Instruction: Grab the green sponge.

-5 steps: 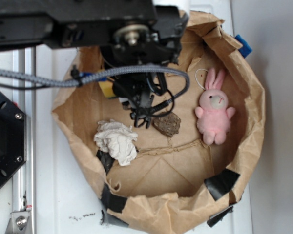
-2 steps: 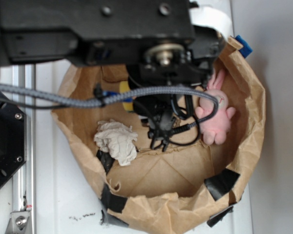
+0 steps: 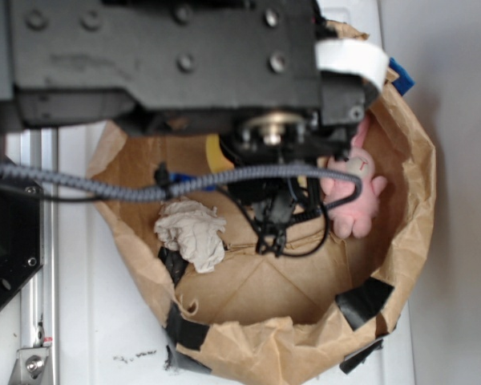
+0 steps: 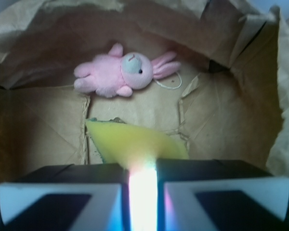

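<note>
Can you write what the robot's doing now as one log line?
jaws: shut on green sponge | sponge: yellow, pokes out ahead | pink bunny: untouched, in paper bag

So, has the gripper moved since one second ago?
Yes. In the exterior view the gripper has shifted right and down the picture, away from the white cloth, toward the pink bunny.

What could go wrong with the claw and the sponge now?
The claw meets only the thin slanted end of the green sponge, which looks yellow here, so the sponge might slip away. I cannot tell whether it is gripped. The pink bunny lies just beyond the sponge, so reaching further could bump it.
</note>
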`<state>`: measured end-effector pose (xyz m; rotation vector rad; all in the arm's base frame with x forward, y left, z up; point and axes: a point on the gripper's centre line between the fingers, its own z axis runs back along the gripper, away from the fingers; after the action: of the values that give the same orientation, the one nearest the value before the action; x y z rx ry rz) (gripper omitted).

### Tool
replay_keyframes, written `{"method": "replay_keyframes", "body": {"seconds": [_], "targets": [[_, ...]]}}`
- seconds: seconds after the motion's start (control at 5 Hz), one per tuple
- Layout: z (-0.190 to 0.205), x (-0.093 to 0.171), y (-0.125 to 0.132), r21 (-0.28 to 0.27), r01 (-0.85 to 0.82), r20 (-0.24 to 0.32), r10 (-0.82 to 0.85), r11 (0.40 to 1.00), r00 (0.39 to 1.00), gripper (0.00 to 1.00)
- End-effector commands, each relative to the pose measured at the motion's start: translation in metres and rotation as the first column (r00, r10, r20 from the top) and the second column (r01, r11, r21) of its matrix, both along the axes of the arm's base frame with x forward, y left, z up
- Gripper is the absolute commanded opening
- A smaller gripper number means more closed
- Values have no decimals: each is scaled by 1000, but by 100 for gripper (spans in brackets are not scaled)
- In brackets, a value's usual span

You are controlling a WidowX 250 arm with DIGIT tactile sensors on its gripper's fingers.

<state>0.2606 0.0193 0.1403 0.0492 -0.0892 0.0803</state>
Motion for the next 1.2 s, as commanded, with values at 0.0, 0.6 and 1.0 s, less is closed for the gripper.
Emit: {"method": "replay_keyframes", "body": {"seconds": [0.0,0.6,1.0], "targets": [[12,-2,-10,8,17,54,-18,1000,998,0],[8,0,-7,8,-1,46,0,1000,999,0],[7,0,-6,7,-14,48,13,1000,999,0]]}}
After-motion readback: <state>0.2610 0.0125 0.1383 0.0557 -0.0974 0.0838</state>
